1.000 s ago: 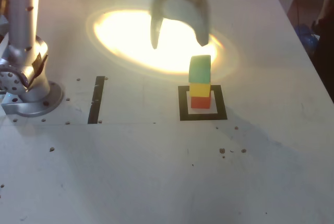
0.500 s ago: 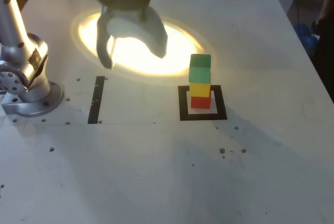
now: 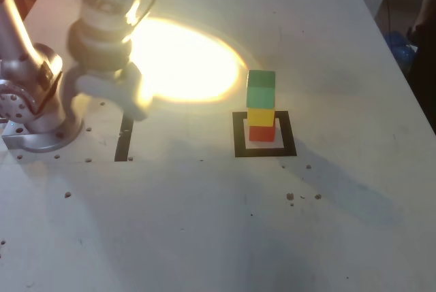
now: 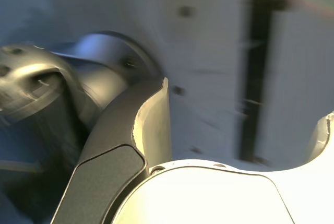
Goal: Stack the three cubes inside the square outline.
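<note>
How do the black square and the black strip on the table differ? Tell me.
The square is a closed outline, while the strip is one straight bar. The square surrounds the stacked blocks' base; the strip has no block on it. In the exterior view, the square lies farther right than the strip. Both are black and flat on the table.

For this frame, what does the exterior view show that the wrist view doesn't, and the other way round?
Only the exterior view: the green cube on the yellow cube on the red cube, inside the square outline.

Only the wrist view: the inner face of one finger up close.

Both: the open, empty end effector, the straight black tape strip and the arm's base.
</note>
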`<state>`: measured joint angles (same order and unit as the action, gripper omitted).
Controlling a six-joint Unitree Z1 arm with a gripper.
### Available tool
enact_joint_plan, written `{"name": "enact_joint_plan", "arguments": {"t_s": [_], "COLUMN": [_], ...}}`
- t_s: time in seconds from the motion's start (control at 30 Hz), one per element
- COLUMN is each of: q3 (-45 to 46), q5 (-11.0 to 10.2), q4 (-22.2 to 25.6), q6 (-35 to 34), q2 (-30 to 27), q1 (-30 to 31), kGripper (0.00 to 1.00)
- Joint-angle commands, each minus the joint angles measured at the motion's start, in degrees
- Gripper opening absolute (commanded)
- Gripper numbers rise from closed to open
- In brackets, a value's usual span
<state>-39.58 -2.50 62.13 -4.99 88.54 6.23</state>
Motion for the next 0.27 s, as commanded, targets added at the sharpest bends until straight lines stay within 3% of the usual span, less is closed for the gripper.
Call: {"name": "enact_joint_plan", "arguments": {"t_s": [0.0,0.23], "q3": [0.0,1.6], "q5": [-0.2,-0.4], "q4": [-1.0,-3.3], "q6": [0.2,0.5], "q2": [-0.4,-0.3], "q1": [0.0,0.0], "kGripper": [0.99,0.99]}}
